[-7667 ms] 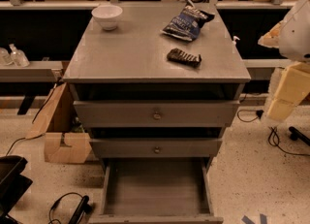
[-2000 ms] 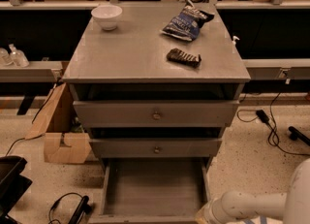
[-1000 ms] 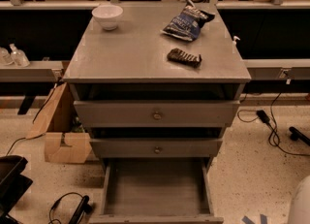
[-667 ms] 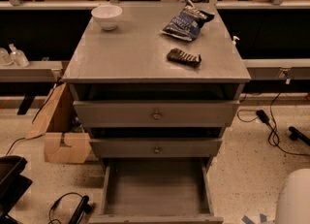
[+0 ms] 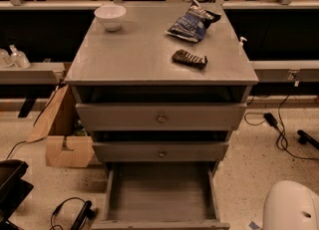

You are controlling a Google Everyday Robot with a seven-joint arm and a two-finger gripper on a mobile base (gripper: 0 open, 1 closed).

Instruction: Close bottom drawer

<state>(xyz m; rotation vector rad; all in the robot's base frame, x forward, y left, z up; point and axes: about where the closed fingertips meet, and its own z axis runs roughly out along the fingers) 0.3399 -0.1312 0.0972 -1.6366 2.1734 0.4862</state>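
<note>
The bottom drawer (image 5: 159,194) of the grey cabinet (image 5: 149,55) is pulled far out towards me. Its plain grey tray is open and empty, and its front edge lies along the bottom of the camera view. The middle drawer (image 5: 160,152) and the top drawer (image 5: 160,118) above it are pushed in, each with a small round knob. My gripper is out of view. Only a white rounded part of my arm (image 5: 291,206) shows at the bottom right, to the right of the open drawer.
On the cabinet top stand a white bowl (image 5: 110,16), a blue chip bag (image 5: 192,22) and a dark snack bar (image 5: 189,58). A cardboard box (image 5: 65,144) sits on the floor to the left. Black cables (image 5: 279,129) lie to the right and a black object (image 5: 10,184) at bottom left.
The white arm part at the bottom right has come further into view and grown larger. The bottom drawer has not moved.
</note>
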